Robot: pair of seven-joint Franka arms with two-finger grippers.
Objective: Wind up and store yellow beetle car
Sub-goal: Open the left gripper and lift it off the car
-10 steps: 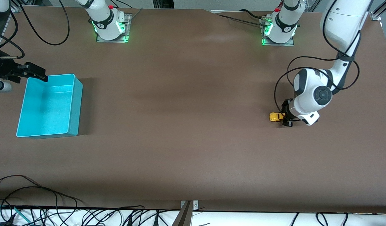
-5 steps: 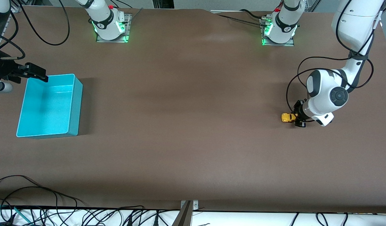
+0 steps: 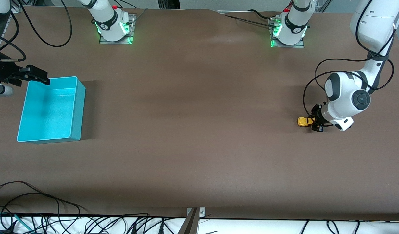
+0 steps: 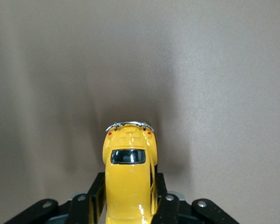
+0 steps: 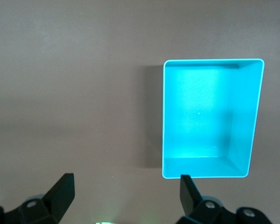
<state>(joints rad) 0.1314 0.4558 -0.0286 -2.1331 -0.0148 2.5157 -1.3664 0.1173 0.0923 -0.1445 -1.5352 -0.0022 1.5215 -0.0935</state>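
The yellow beetle car (image 3: 305,121) rests low on the brown table toward the left arm's end, held by my left gripper (image 3: 313,123). In the left wrist view the black fingers (image 4: 94,192) press both flanks of the yellow beetle car (image 4: 129,172), whose chrome bumper points away from the wrist. At the right arm's end of the table my right gripper (image 3: 37,75) waits, open and empty, beside the rim of the turquoise bin (image 3: 72,79). The right wrist view shows its two fingertips (image 5: 65,186) wide apart above bare table, with the bin (image 5: 205,172) close by.
Both arm bases (image 3: 113,27) (image 3: 288,31) stand with green lights along the table edge farthest from the front camera. Cables (image 3: 30,201) and a metal bracket (image 3: 193,217) lie along the nearest edge. The bin holds nothing.
My left gripper has dragged the car along the table toward the left arm's end, keeping its hold. The right arm has stayed still.
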